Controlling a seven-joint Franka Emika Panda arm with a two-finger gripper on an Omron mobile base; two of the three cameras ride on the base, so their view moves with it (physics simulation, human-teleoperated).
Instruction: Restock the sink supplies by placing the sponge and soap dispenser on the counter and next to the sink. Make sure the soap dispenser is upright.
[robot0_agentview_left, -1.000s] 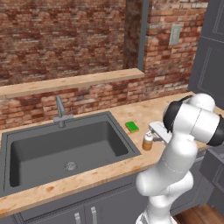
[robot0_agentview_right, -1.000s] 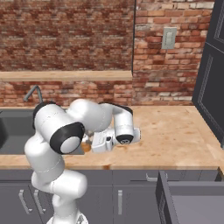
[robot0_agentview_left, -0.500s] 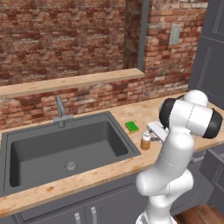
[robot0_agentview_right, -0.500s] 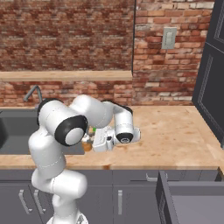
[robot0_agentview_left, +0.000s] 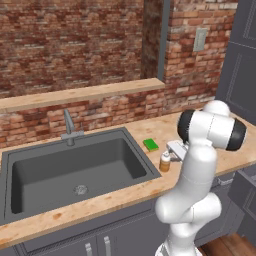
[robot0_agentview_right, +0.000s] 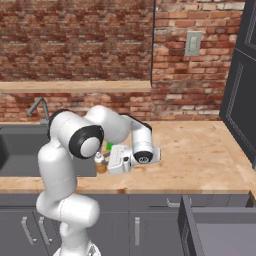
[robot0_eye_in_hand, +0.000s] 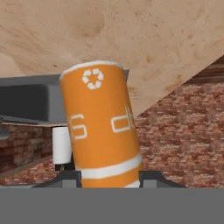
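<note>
- The gripper (robot0_agentview_left: 169, 152) is reaching in sideways, low over the counter (robot0_agentview_left: 250, 150), with its jaws part closed on either side of the soap dispenser (robot0_agentview_left: 164, 162)
- In the hand view the soap dispenser (robot0_eye_in_hand: 101, 127) is filling the space between the two finger tips, which are sitting tight against its orange body; it looks gripped, though whether it is bearing on the counter or hanging clear I cannot tell
- The bottle is sitting at the gripper's tip, upright in the left base view, just beside the sink (robot0_agentview_left: 75, 170) at its near right corner
- The sponge (robot0_agentview_left: 151, 145) is lying flat on the counter just beyond the gripper, also beside the sink edge
- Judging by its look, the dispenser is behaving as a light, rigid, smooth-walled bottle, likely slippery and easy to tip because it is narrow and tall
- The best hold is probably across the round body at mid height, below the pump top, so it is staying vertical when let go
</note>
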